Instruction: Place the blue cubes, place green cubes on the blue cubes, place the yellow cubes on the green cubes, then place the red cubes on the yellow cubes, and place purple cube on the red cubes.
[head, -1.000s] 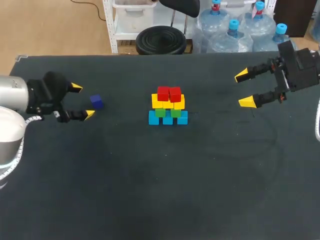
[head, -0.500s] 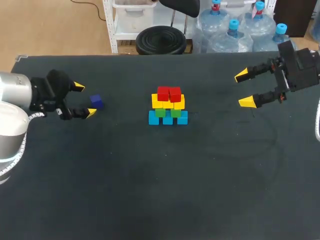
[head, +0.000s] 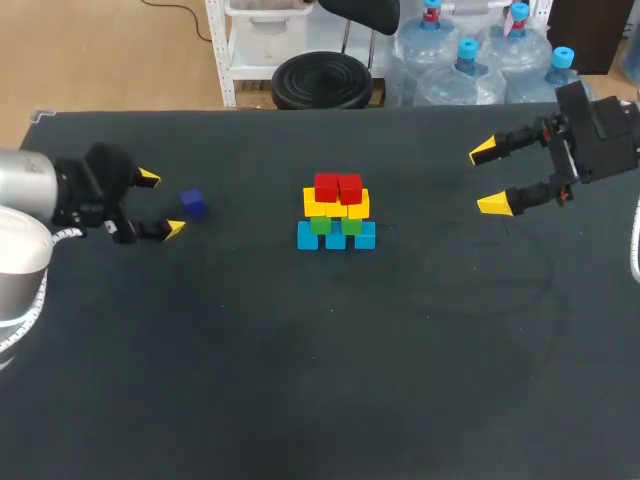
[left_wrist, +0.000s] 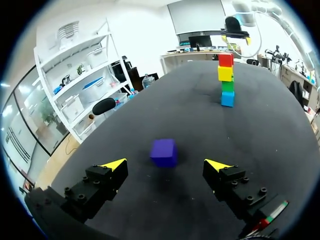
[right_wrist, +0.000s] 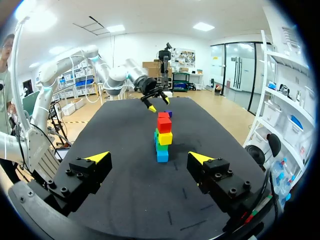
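Note:
A stack of cubes (head: 337, 212) stands mid-table: blue at the base, then green, yellow and two red on top; the stack (left_wrist: 226, 80) also shows far ahead in the left wrist view, and the stack (right_wrist: 163, 137) ahead of the right gripper. The purple cube (head: 193, 204) lies alone on the table at the left. My left gripper (head: 160, 203) is open just left of it; in the left wrist view the purple cube (left_wrist: 164, 152) sits slightly ahead of the open left gripper (left_wrist: 165, 164), touching neither finger. My right gripper (head: 488, 178) hangs open at the far right, empty.
The dark tabletop (head: 330, 360) holds only the stack and the lone cube. My left arm (right_wrist: 120, 75) shows far across the table in the right wrist view, with the purple cube (right_wrist: 168, 113) near it.
The left gripper first edged toward the purple cube, then drew back a little to the left. The right arm and all cubes stayed still.

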